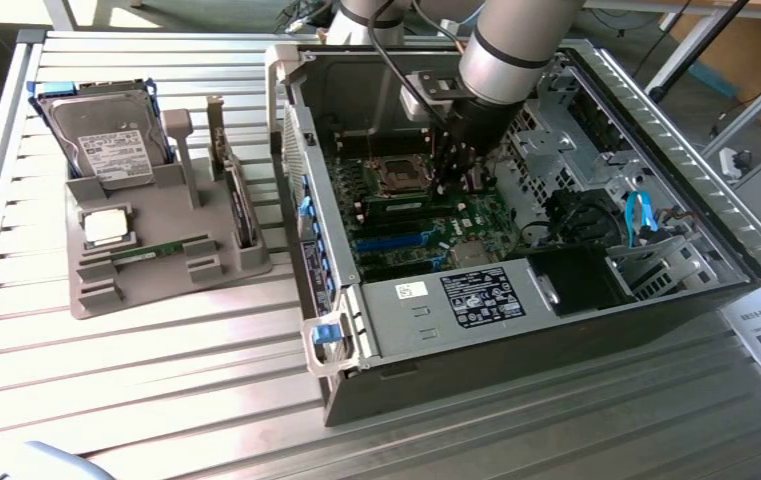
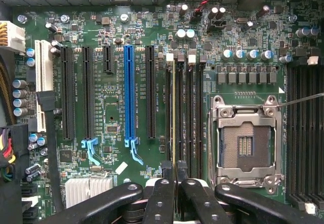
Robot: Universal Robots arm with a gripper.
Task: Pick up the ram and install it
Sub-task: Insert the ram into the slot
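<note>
The arm (image 1: 514, 40) reaches down into the open computer case (image 1: 700, 200), which lies on its side on the table (image 1: 153, 400), toward the edge at the exterior view's right. The jaws stand narrow, pinched from both sides on the ram (image 2: 174, 112), which the wrist view sees edge-on as a thin pale line running straight out from between them.

The ram's long axis lies parallel to the bank of black memory slots (image 2: 188, 117) and to the blue slot (image 2: 129, 92) beside them. It sits over the side of that bank farther from the empty processor socket (image 2: 246, 143), seemingly in line with one slot. Whether it is already pressed home or just above the slot I cannot tell. By my judgement the work stands at the seating step, and it depends on that line-up of stick and slot.

Near the table's opposite edge, a grey holder (image 1: 220, 275) carries a second ram stick (image 1: 160, 250), a hard drive (image 1: 107, 140) and a small silver processor chip (image 1: 107, 225).
</note>
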